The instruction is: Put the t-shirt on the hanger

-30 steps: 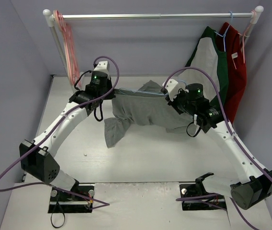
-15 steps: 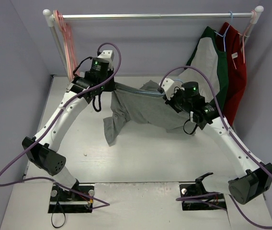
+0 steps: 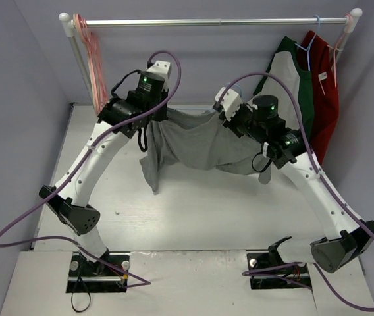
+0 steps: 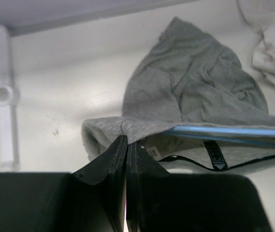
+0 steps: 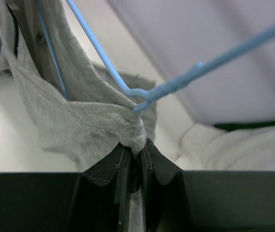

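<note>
The grey t-shirt (image 3: 197, 141) hangs stretched in the air between my two grippers, above the table. My left gripper (image 3: 158, 117) is shut on the shirt's left top edge; the left wrist view shows its jaws (image 4: 127, 141) pinching grey fabric (image 4: 195, 92). My right gripper (image 3: 221, 117) is shut on the right top edge, with bunched fabric (image 5: 84, 125) between its jaws (image 5: 135, 147). The light-blue wire hanger (image 5: 142, 92) is inside the shirt; its wire also shows in the left wrist view (image 4: 229, 131). In the top view the hanger is partly hidden by the shirt.
A clothes rail (image 3: 207, 22) spans the back. Pink hangers (image 3: 95, 59) hang at its left end. A white-and-green shirt (image 3: 289, 82) on a blue hanger and a red garment (image 3: 325, 99) hang at its right end. Walls stand left and right.
Both arms have lifted the shirt higher and further back toward the rail. The grippers have come closer together, and the shirt's lower corner has risen off the table.
</note>
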`<state>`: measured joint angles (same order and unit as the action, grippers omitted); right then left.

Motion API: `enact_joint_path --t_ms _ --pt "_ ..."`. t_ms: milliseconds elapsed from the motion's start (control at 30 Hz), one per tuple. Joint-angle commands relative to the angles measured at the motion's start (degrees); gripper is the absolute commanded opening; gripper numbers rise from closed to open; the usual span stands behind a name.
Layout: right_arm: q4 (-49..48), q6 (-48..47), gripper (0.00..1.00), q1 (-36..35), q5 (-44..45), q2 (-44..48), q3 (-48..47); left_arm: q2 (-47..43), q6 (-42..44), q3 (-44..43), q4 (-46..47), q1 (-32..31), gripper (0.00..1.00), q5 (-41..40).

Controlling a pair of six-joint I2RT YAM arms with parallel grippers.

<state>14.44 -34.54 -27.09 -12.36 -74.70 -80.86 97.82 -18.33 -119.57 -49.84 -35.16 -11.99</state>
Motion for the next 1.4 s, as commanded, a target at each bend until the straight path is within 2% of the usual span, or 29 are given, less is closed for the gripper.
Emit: enact_joint_path --t_ms 0,100,233,400,533,733,867,1033,1367 --pt "-5.0 -3.0 0.0 -0.2 -5.1 1.9 -9.2 -1.5 6.1 -8.7 0.8 0.7 0.0 -5.5" --pt "-2.5 -3.9 0.0 -0.2 -8.5 1.6 -13.1 -0.9 10.1 -14.4 1.5 1.0 0.0 -5.9" --pt "-1.8 -3.4 0.0 -0.3 -10.8 1.6 -14.1 -2.4 11.1 -15.1 3.3 1.0 0.0 0.4" --pt "-3.8 -2.2 0.0 -0.3 -12.3 2.9 -8.1 -6.1 10.9 -7.5 6.3 0.5 0.0 4.8" --pt "-5.2 -1.1 0.0 -0.2 -12.4 5.9 -1.2 -7.1 12.9 -6.2 5.5 0.5 0.0 5.8" --pt "-10.4 2.8 0.0 -0.2 -13.4 9.8 6.9 -7.8 12.6 -0.8 4.1 0.5 0.0 13.9" --pt "-11.9 4.6 0.0 -0.2 -13.9 10.6 9.5 -9.0 11.0 6.3 5.5 0.2 0.0 19.0" --pt "-13.8 6.4 0.0 -0.2 -14.2 12.3 12.5 -9.7 9.4 12.1 7.4 -0.4 0.0 18.0" --pt "-19.1 9.1 0.0 -0.2 -15.2 12.0 16.8 -8.7 8.6 8.9 10.6 -5.6 0.0 15.2"
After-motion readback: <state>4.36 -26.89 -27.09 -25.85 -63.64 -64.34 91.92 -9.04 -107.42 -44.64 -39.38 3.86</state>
